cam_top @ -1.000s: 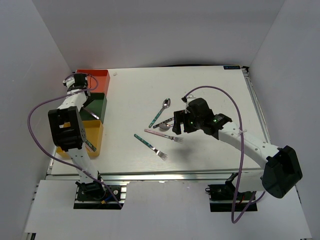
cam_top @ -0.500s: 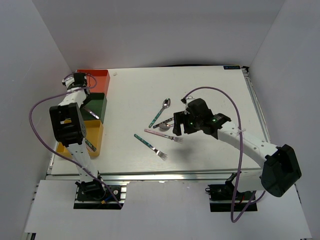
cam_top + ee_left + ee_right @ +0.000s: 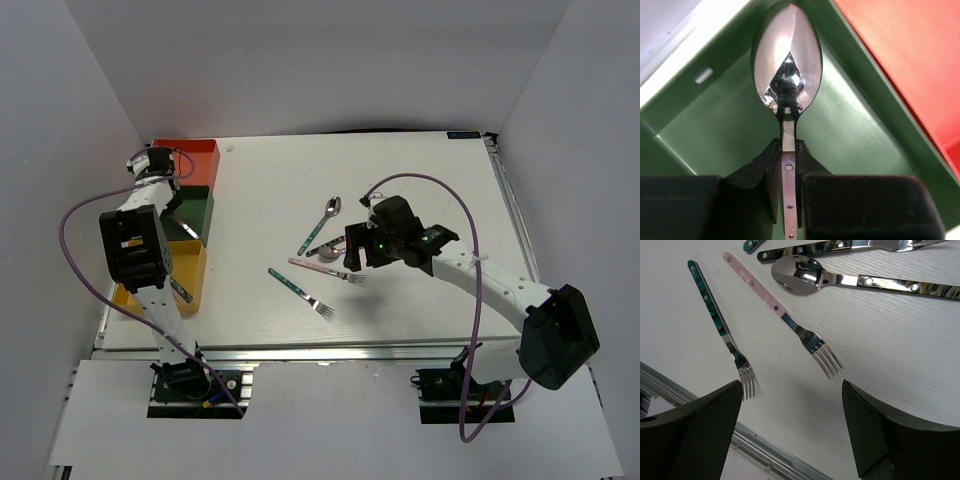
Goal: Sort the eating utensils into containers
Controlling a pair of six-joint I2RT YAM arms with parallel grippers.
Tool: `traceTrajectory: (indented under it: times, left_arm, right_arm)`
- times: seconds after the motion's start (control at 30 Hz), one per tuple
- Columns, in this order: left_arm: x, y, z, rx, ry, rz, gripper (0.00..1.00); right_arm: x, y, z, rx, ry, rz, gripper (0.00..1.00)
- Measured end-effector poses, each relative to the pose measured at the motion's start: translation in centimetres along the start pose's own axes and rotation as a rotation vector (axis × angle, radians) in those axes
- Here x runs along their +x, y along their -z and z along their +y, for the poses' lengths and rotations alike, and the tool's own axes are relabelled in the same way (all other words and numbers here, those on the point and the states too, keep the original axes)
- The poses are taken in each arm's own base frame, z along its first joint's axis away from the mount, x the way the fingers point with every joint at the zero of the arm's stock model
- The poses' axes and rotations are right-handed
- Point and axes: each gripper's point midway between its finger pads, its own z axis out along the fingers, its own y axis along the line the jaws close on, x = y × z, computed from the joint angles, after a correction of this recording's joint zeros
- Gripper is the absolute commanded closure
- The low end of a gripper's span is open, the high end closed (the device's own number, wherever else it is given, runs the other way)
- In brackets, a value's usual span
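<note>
Three bins stand in a row down the left edge of the worktop (image 3: 420, 180): an orange-red bin (image 3: 200, 158) farthest back, a green bin (image 3: 198, 205) in the middle and a yellow bin (image 3: 190, 268) nearest. The yellow bin holds a teal-handled piece (image 3: 180, 291) lying aslant. Something silvery (image 3: 186, 229) shows in the green bin's near corner, too small to name.

The left arm (image 3: 132, 250) reaches over the bins. The left jaws are clenched on the thin handle of a spoon (image 3: 786, 60), pressing it from both sides. This spoon has a polished silver bowl, hollow side up, and a flat riveted handle. Its long axis runs straight out from the jaws, bowl leading. It hangs over the green bin's floor with the bowl toward a corner, and the orange-red bin lies off to one side.

Loose pieces lie mid-worktop. A teal fork (image 3: 720, 327) and a pink fork (image 3: 785, 315) lie apart, each with its handle to the left and tines to the right. A teal-handled spoon (image 3: 318, 228) lies on a diagonal with its bowl at the far end. A dark-handled spoon (image 3: 800, 274) lies just beyond the pink fork, beside another dark-handled piece (image 3: 815, 249).

The right jaws are spread wide and grasp nothing, hovering over the forks at the end of the right arm (image 3: 480, 280).
</note>
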Motion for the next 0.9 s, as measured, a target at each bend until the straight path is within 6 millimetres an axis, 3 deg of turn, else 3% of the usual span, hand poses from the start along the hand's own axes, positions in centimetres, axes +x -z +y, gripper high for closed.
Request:
traceTrajectory:
  times: [0.2,0.27,0.3,0.4,0.53,0.7,0.8,0.9]
  left_arm:
    - [1.6,-0.4,0.1,0.011,-0.012,0.035,0.79]
    - [1.9,-0.5,0.3,0.009,-0.016,0.044,0.69]
    - [2.1,-0.5,0.4,0.006,-0.020,0.050,0.56]
    - [2.2,-0.2,0.5,0.004,-0.029,0.055,0.33]
    - [1.0,1.8,0.4,0.017,-0.030,0.027,0.19]
    - [-2.5,7.8,-1.0,0.095,-0.027,-0.082,0.05]
    - [-4.4,13.2,-2.7,0.195,-0.042,-0.169,0.02]
    - [-4.5,20.0,-6.3,0.398,-0.106,-0.245,0.02]
  right_arm:
    - [0.0,0.0,0.0,0.000,0.000,0.000,0.16]
    - [0.0,0.0,0.0,-0.001,0.000,0.000,0.15]
    - [0.0,0.0,0.0,-0.003,0.000,0.001,0.16]
    - [0.0,0.0,0.1,-0.003,-0.001,0.001,0.15]
    - [0.0,0.1,0.1,-0.002,-0.002,-0.002,0.14]
    - [-0.6,0.4,-0.5,0.038,-0.028,-0.031,0.11]
    - [-0.7,0.3,-2.1,0.145,-0.088,-0.042,0.11]
    - [-1.0,0.1,-3.7,0.264,-0.175,-0.037,0.11]
